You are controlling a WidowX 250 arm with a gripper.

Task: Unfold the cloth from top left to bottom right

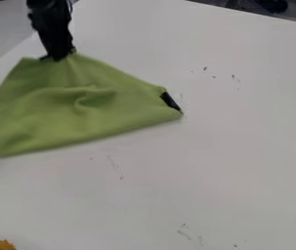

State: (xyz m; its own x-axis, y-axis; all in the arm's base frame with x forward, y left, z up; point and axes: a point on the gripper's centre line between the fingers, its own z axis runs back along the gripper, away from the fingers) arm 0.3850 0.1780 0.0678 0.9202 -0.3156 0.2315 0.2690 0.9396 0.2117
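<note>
End effector (58, 58) clamped on the green cloth (58, 114) at its upper edge, fabric creasing out from the grip. Rest of the cloth hangs/spreads below it in the view, over the white bench (242, 146), still partly folded. Black patch (170, 101) at the cloth's corner, below and right of the end effector. Orange thing (3, 245) well below it, bottom-left.
</note>
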